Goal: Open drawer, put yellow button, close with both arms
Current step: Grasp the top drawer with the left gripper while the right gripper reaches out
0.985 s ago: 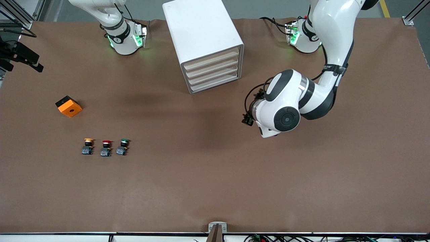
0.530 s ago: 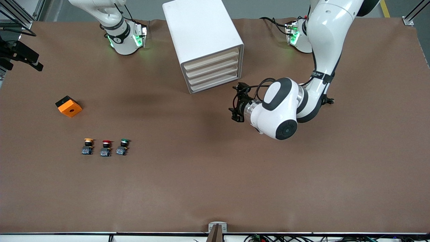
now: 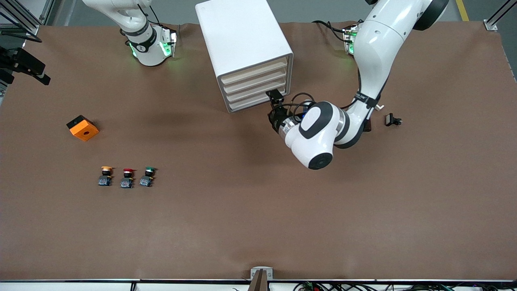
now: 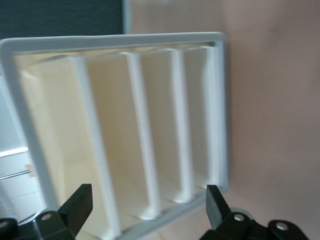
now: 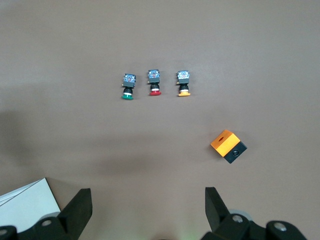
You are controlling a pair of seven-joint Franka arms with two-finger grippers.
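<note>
Closing on cabinet (image 3: 246, 52): left gripper (image 3: 276, 106), fingers wide, now at still-shut drawer (image 3: 254, 73); right gripper (image 5: 147, 210) waits wide

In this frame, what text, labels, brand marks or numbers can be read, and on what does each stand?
None can be read.
Right arm base collar: a small dark mark, too small to read.
Left arm forearm band: dark print, too small to read.
Button bases: small stickers, blurred.
Cabinet, drawer fronts and orange block: no lettering visible.
</note>
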